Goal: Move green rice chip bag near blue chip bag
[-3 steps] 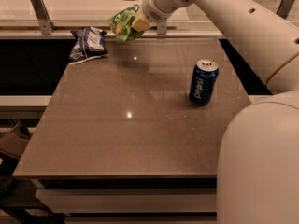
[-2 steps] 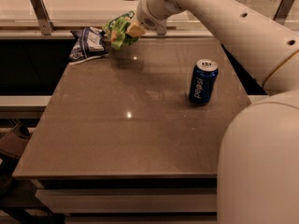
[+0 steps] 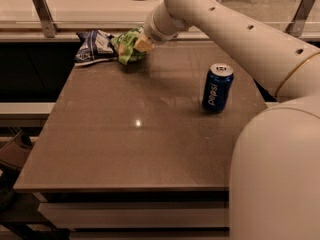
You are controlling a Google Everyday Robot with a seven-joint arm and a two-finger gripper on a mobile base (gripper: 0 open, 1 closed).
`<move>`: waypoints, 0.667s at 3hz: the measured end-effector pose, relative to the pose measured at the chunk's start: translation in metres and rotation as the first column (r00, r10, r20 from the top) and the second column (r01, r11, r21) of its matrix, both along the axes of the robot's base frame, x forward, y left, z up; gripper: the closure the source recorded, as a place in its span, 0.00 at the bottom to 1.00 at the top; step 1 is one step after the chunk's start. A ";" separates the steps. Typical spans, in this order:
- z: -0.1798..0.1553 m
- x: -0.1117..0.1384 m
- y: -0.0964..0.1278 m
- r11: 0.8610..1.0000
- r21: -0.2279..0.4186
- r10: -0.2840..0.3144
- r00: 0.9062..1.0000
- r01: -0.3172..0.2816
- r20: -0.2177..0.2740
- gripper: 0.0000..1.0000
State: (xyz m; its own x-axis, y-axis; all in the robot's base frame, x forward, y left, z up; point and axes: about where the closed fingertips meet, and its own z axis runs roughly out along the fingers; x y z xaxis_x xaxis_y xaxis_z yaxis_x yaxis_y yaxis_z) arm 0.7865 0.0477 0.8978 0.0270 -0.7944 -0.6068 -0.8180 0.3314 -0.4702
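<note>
We read the jaws as opening at the right edge of the green rice chip bag [image 3: 126, 46], though the pale tip of the gripper [image 3: 141, 44] is pressed into the crumpled foil, with no gap showing between it and the bag. The gripper sits at the far left corner of the table [image 3: 135, 149], reaching in from the right at the end of the white arm [image 3: 240, 29]. The green bag hangs low at that corner. Its left side is just beside the blue chip bag [image 3: 94, 46], perhaps touching it, though we cannot tell whether its underside is resting on the tabletop or is a little above it. The blue bag lies flat at the table's far left edge, slightly overhanging it. The Pepsi can [image 3: 217, 88] stands upright on the right side of the table, well apart from both bags and out of the way. We judge the carrying step to be at its end, since the green bag is already next to its target and only the placing is left. The next move calls for settling the bag gently onto the surface if it is not down yet. Then the grip should be fully let go and the gripper drawn up and back to the right, so that neither bag is dragged or nudged off the far edge.
</note>
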 end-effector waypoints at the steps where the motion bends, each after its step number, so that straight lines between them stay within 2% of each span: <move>1: -0.002 0.000 0.002 1.000 -0.001 0.003 1.000 -0.003 -0.003 0.58; 2: -0.005 0.000 0.004 1.000 -0.002 0.006 1.000 -0.006 -0.006 0.35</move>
State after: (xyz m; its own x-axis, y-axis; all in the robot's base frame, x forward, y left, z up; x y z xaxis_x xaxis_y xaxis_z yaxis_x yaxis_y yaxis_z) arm 0.7864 0.0515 0.8932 0.0275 -0.7952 -0.6057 -0.8228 0.3261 -0.4655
